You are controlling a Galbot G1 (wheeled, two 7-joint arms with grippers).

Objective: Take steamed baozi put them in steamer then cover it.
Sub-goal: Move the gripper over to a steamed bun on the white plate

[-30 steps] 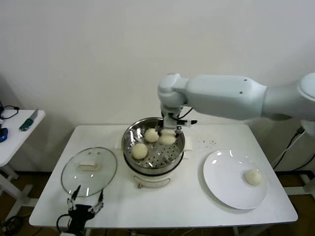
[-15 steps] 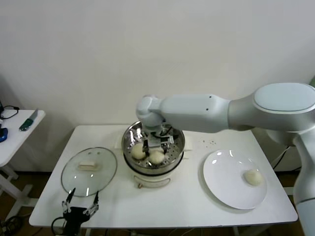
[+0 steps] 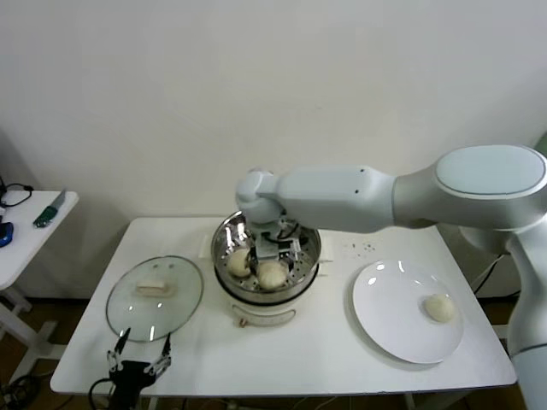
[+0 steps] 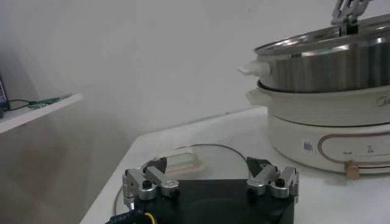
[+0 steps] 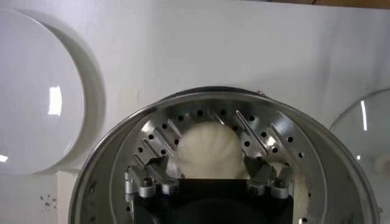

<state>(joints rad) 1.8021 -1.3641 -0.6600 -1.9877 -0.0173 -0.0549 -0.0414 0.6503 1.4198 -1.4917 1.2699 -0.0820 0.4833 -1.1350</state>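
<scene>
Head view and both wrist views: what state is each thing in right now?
steamer: uncovered, baozi inside.
cover: flat on the table, off the steamer.
plate: one baozi left on it.
right gripper: open, straddling a bun in the steamer.
left gripper: open, near the cover.

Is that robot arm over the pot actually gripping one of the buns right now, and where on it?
No. The right gripper stands open inside the steamer, fingers either side of a baozi without clamping it. The left gripper, by the cover, holds nothing.
</scene>
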